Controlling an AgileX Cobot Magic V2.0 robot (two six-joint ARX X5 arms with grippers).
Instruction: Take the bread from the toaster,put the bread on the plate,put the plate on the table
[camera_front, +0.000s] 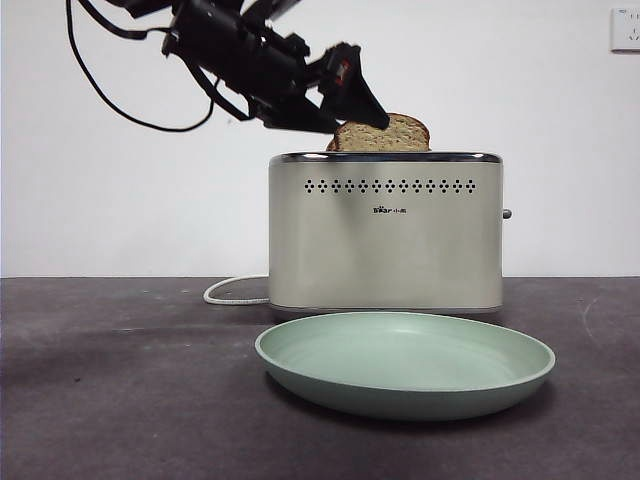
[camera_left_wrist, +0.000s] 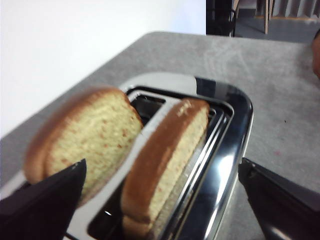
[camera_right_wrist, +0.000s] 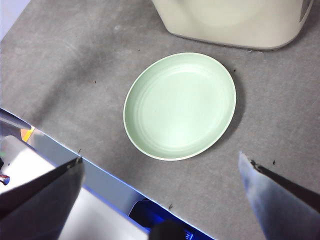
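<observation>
The cream toaster (camera_front: 385, 240) stands mid-table, with bread (camera_front: 385, 135) sticking out of its top. In the left wrist view, two slices stand in the chrome-rimmed toaster (camera_left_wrist: 222, 160): the bread (camera_left_wrist: 165, 160) in the nearer slot and a dome-topped slice (camera_left_wrist: 85, 137) in the other. My left gripper (camera_left_wrist: 161, 167) is open, hovering with its jaws either side of the bread and not touching it; the front view shows it (camera_front: 355, 118) at the toaster's upper left. The mint-green plate (camera_front: 400, 365) lies on the table in front of the toaster. My right gripper (camera_right_wrist: 160, 165) is open and empty above the plate (camera_right_wrist: 180, 105).
A white cord (camera_front: 230, 290) runs from the toaster's left side along the dark grey table (camera_front: 120, 400). A white wall with a socket (camera_front: 625, 28) stands behind. A silver and blue edge (camera_right_wrist: 75, 190) shows by the table's front in the right wrist view.
</observation>
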